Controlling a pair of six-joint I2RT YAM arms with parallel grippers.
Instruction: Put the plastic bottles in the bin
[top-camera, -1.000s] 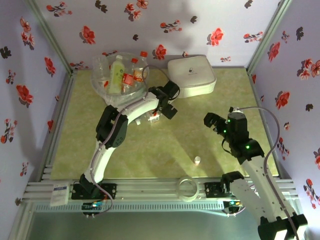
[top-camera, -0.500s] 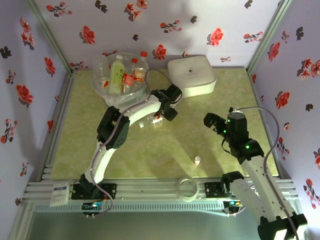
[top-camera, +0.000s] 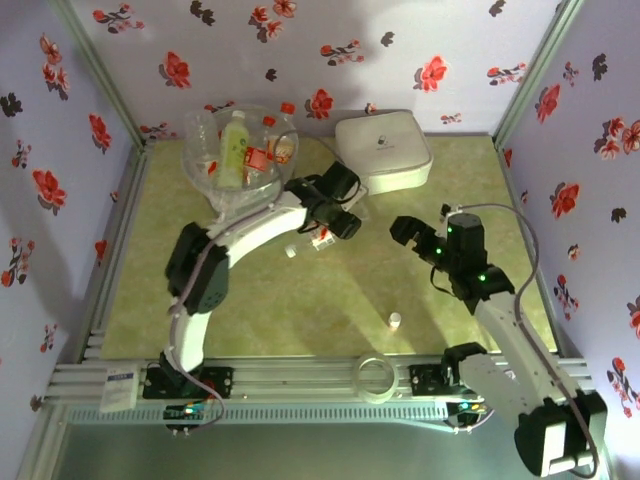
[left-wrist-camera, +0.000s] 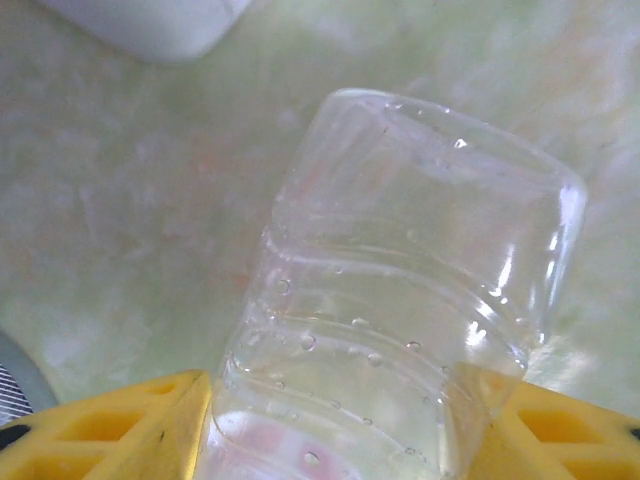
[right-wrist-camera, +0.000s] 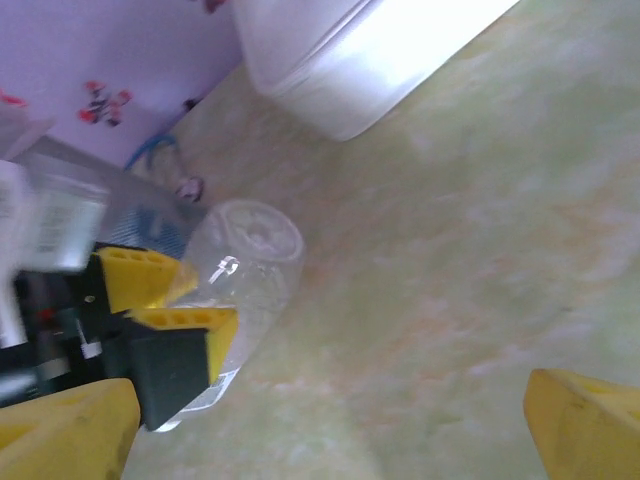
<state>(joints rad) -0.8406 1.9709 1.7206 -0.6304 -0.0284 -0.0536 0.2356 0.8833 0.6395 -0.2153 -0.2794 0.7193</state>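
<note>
While clamped, bottle (left-wrist-camera: 400, 280) clear, ribbed, droplet-beaded.

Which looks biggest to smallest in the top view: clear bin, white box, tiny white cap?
1. clear bin, only slightly ahead
2. white lidded box, nearly the same size
3. tiny white cap, by far the smallest
</note>
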